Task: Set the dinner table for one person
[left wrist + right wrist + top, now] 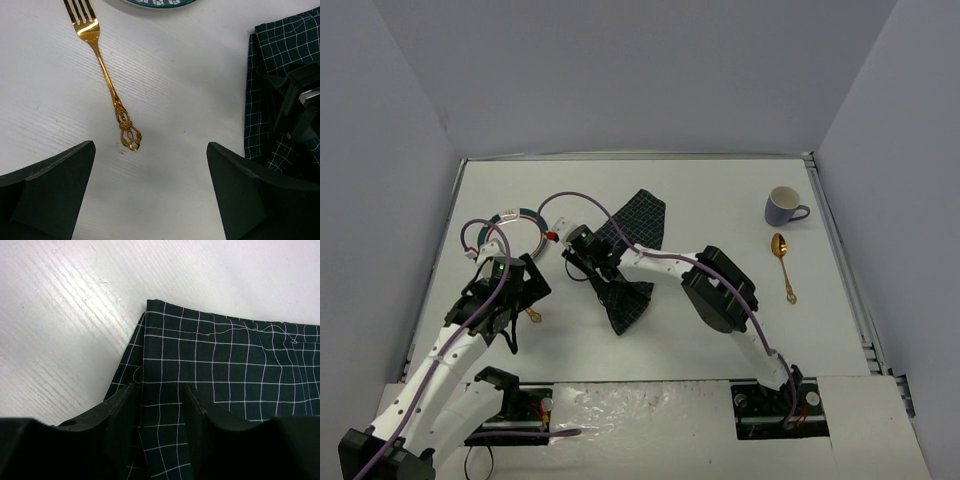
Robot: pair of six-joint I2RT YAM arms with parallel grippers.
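1. Right gripper [159, 387] has its jaws set narrow on the checked cloth [642, 217], a strip of fabric between its fingers. Whether they pinch it cannot be told. Left gripper [151, 145] hangs wide and empty over the handle end of the fork [102, 75].
2. Dinner table [720, 190]: open room lies along the far edge and between the cloth and the right edge. The left half is crowded.
3. Cloth, mid-table and rumpled: a thin grip may slip or drag it unevenly, and a pull towards the left edge could sweep the fork.
4. Plate [525, 213], towards the left edge, lies partly under the left arm. The two arms work close together, so collision is the chief hazard.
5. Mug [784, 207], near the far-right corner, stands well apart.
6. Spoon [781, 262] lies just nearward of the mug. The fork's tines lie near the plate rim.
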